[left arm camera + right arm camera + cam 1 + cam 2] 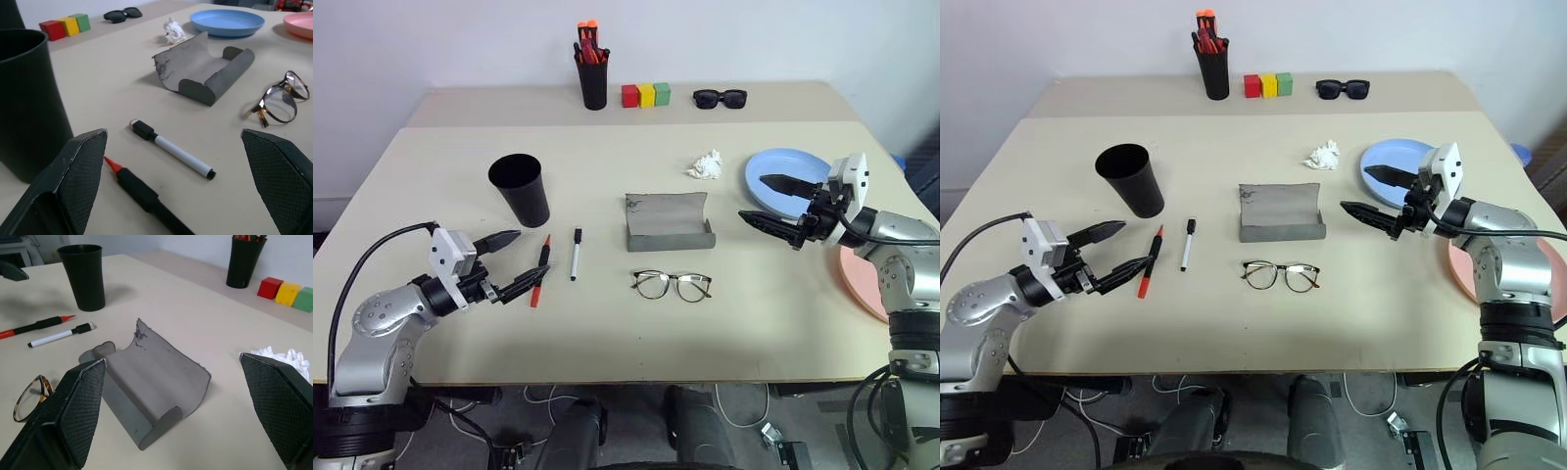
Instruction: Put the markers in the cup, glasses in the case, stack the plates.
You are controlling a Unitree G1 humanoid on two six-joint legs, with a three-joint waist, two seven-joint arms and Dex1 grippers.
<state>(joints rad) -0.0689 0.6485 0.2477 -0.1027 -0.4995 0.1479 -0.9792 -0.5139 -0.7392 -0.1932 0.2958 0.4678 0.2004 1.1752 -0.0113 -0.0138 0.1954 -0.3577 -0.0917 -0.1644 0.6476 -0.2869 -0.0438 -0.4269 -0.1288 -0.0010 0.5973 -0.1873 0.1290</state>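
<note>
Along the back of the counter (607, 333) I see a black pen holder (593, 80) with orange-tipped pens, three blocks in red, yellow and green (646, 95), and chunky black sunglasses (720, 98). A crumpled white tissue (705, 165) lies between the grey case (668, 223) and the light blue plate (781, 180), touching neither.

The case sits open mid-counter, long axis across the counter, lid tilted back toward the far wall. Just in front of it the glasses (672, 285) lie flat, lenses side by side along that same line.

The two markers lie side by side near the cup (521, 190), both running roughly front to back. The red marker (540, 269) leans slightly, red tip end farther from me; the white marker (576, 254) has its black cap toward the far side. The cup stands upright just behind them, mouth up.

My left gripper (509, 264) hovers beside the red marker, jaws wide apart and empty. My right gripper (781, 208) hangs over the blue plate's near edge, jaws apart, holding nothing, pointing toward the case. The pink plate (862, 284) lies at the right edge, partly hidden by my right arm.
</note>
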